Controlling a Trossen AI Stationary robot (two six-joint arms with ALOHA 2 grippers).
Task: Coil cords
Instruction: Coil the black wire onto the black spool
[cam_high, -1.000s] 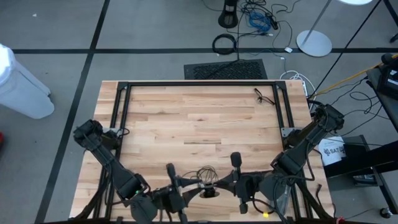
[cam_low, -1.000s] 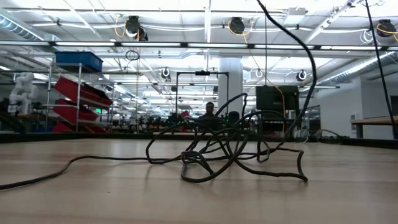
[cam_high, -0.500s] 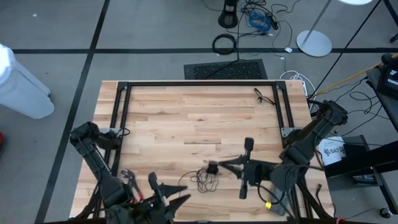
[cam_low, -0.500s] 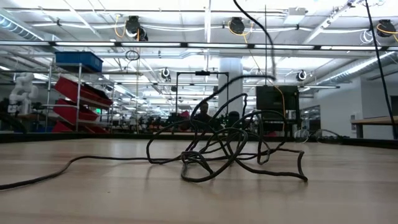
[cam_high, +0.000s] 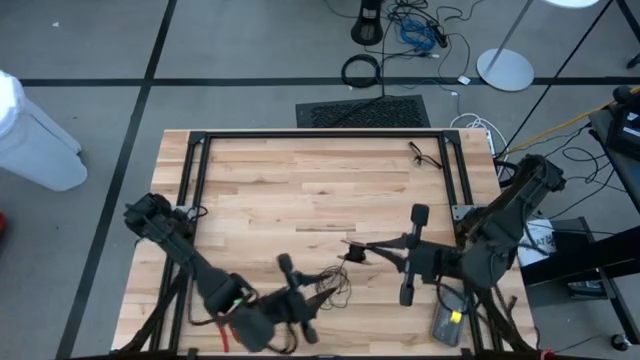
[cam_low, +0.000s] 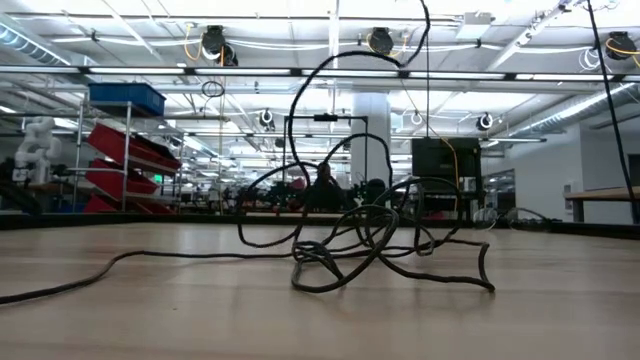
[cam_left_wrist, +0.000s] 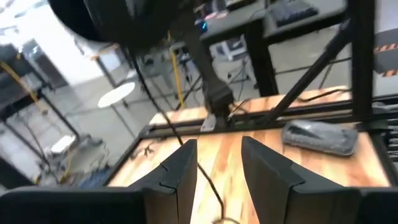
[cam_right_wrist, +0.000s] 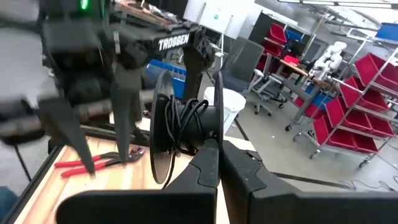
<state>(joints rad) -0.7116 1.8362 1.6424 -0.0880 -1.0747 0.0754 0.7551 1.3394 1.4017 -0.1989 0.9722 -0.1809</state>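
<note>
The thin black cord lies as a loose tangle (cam_low: 360, 250) on the table's near middle (cam_high: 328, 286). One strand (cam_low: 330, 75) rises from it, out of the low view's top. Its round dark puck (cam_right_wrist: 180, 127), with cord wound about it, is in my right gripper (cam_high: 360, 250), which is shut on it above the tangle's far right side. My left gripper (cam_high: 320, 298) stands open, pointing level at the tangle from the table's left. A strand (cam_left_wrist: 208, 180) passes through the gap between its fingers (cam_left_wrist: 217, 165); I cannot tell whether it touches them. My right gripper pinches the puck at its edge (cam_right_wrist: 202, 137) between its two shut fingers. The fingers lie level and come from the table's right. The puck stands on edge, lifted clear of the table, and the cord hangs slack from it down to the tangle.
Red-handled pliers (cam_right_wrist: 93, 163) lie near the table's near left. A grey pouch (cam_high: 447, 322) sits at the near right corner. Black frame rails (cam_high: 320, 134) run along the far, left and right sides. Another small black cord (cam_high: 425, 155) lies at the far right.
My right gripper has risen and gone toward the table's far edge with the puck, lifting a loop of cord off the tangle. My left gripper drew back toward the near left corner, then came back to the tangle.
</note>
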